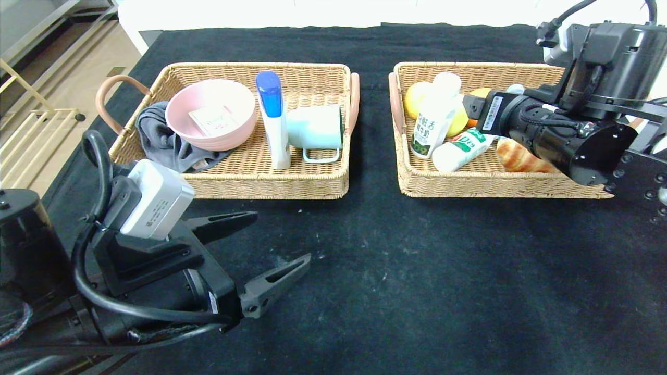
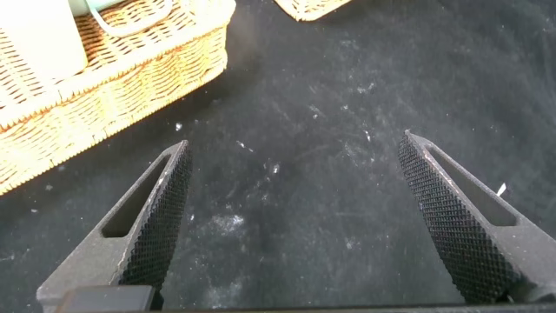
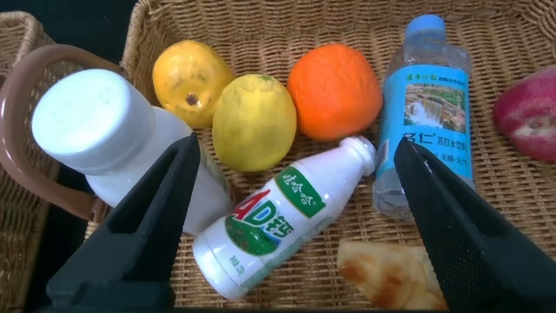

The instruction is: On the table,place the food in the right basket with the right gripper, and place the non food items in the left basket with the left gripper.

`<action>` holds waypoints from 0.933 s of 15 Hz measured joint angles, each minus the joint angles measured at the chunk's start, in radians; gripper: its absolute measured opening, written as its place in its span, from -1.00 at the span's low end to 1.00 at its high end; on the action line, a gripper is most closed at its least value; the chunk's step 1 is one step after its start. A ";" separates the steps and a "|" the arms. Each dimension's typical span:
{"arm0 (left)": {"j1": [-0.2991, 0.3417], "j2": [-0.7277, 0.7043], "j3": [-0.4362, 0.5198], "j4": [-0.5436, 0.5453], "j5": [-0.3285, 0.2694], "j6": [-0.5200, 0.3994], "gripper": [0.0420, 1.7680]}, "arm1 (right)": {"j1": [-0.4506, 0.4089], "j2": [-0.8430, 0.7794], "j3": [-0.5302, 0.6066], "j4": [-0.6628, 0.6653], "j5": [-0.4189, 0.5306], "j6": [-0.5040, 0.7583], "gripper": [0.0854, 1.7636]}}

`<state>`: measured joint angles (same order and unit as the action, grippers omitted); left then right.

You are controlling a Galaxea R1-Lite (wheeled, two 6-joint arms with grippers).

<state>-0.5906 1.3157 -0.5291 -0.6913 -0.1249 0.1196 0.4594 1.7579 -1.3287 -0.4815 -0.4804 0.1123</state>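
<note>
White AD bottle (image 3: 278,222) between open right tool (image 3: 295,217) fingers, untouched

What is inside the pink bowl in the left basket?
The pink bowl holds a small flat packet with a pale printed label. The print is too small to read. Whether anything lies under the packet cannot be seen, because the packet covers the bowl's bottom.

Left pincer (image 1: 271,245) agape; right pincer (image 3: 300,204) agape.

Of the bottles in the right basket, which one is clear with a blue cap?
The water bottle, lying beside the orange; the tall bottle and the AD bottle are opaque white.
</note>
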 joint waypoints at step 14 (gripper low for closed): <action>0.202 -0.356 -0.064 0.465 0.112 0.003 0.94 | 0.011 -0.586 0.388 0.500 0.259 -0.152 0.92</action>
<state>-0.3885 0.9598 -0.5932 -0.2260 -0.0130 0.1226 0.4704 1.1717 -0.9409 0.0181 -0.2213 -0.0398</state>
